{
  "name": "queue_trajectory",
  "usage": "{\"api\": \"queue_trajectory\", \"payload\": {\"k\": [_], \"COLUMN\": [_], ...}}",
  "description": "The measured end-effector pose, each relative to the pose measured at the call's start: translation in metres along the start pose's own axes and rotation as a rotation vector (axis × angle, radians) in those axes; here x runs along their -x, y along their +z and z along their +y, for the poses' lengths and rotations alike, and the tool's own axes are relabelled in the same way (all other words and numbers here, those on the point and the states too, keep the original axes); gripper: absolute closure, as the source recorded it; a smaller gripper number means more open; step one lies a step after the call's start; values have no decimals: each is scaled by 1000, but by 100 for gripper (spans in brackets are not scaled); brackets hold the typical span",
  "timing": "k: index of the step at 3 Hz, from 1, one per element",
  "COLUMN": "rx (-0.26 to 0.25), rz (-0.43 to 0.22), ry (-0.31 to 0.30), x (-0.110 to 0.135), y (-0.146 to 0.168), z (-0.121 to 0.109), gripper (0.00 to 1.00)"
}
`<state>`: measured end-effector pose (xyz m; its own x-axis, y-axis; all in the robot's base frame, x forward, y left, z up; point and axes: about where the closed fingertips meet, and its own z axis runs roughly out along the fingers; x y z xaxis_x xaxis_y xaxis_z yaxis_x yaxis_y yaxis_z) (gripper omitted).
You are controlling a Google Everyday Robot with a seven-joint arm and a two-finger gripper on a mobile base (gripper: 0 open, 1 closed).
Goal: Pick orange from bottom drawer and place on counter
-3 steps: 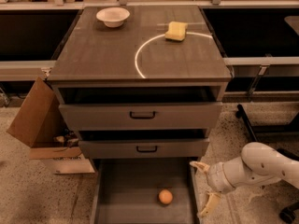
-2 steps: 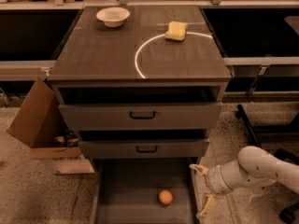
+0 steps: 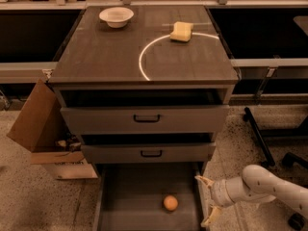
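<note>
Camera view: the bottom drawer point(image 3: 126, 194) stands pulled out, exposing the orange point(image 3: 170, 203). The gripper point(image 3: 202, 201), spread wide and empty, hangs just right of it, seemingly ready to reach in.

The arm point(image 3: 269, 186) reaches in low from the near right; its gripper point(image 3: 202, 201) points left, fingers spread apart.

Gripper point(image 3: 207, 201) low right in view, two cream tapered fingers point(image 3: 210, 219) spread apart. Behind fingers, smooth white rounded arm point(image 3: 262, 184) shells, bulbous at the joints.
</note>
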<state>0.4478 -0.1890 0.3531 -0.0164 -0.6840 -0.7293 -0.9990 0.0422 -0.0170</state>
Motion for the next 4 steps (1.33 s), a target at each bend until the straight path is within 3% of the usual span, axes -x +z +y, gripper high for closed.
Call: {"api": "queue_trajectory", "payload": {"k": [1, 3, 4], "rx": [-16, -10, -19], "rz": [-53, -47, -64], "ry": [-16, -16, -29], "x": [-37, -44, -55], "y": [34, 53, 78], "z": [-15, -24, -47], "gripper": [0, 0, 0]}}
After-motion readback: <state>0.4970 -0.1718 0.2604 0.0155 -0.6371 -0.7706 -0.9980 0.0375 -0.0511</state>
